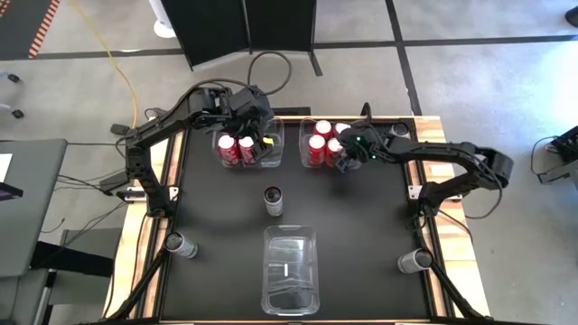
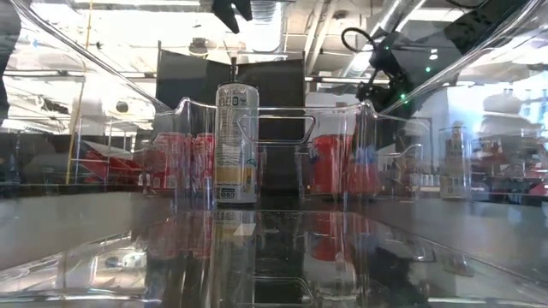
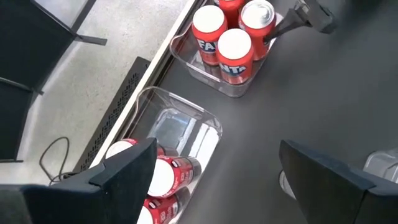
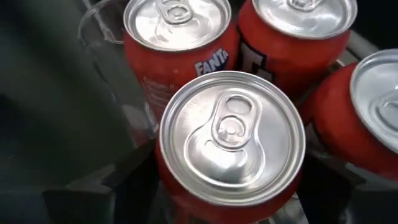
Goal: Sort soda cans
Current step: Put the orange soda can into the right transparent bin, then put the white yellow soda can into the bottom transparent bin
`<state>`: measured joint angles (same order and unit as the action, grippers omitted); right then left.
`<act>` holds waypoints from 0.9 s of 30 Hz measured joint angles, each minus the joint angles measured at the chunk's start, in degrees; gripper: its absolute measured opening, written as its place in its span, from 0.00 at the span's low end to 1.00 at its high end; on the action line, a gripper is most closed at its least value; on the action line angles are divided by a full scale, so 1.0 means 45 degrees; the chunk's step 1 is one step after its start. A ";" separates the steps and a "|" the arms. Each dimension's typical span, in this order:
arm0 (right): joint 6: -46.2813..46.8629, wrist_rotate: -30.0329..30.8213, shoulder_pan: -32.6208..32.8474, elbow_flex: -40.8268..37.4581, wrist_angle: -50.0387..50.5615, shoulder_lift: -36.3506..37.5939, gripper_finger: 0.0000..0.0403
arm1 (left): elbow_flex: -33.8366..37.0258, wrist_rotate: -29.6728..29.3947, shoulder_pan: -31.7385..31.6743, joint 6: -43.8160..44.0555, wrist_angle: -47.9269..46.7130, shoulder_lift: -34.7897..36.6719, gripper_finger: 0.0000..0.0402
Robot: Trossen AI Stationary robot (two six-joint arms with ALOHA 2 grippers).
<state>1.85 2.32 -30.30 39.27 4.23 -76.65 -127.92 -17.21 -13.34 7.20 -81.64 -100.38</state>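
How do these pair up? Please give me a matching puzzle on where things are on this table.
Things:
1. lone grey can
2. large clear bin
3. left tool
4. four red cans

Places:
a. inside the right-hand small bin
b. middle of the table, standing by itself
c. over the left-hand small bin
d. at the table's front edge, nearest the low camera

Pairs: 1-b, 2-d, 3-c, 4-a
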 joint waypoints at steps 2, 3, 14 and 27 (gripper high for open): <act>0.0012 -0.0213 -0.0005 0.0011 -0.0005 -0.0051 0.85 | 0.0000 0.0000 0.0000 0.0039 -0.0032 0.0000 0.83; 0.0068 -0.0295 -0.0001 0.0015 0.0024 -0.0049 0.89 | 0.0000 0.0004 0.0000 0.0039 -0.0083 0.0000 0.83; 0.1910 -0.0449 -0.0039 0.0000 0.0817 0.2048 0.94 | 0.0000 0.0860 0.0291 -0.0473 -0.1137 0.0000 0.83; 0.3926 -0.0541 0.0120 -0.0005 0.1028 0.6271 0.94 | 0.2007 0.2063 0.3239 0.0017 0.0347 0.0016 0.83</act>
<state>19.52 -0.12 -29.76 39.24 8.86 -48.43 -118.89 -7.93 1.23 7.28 -80.09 -100.31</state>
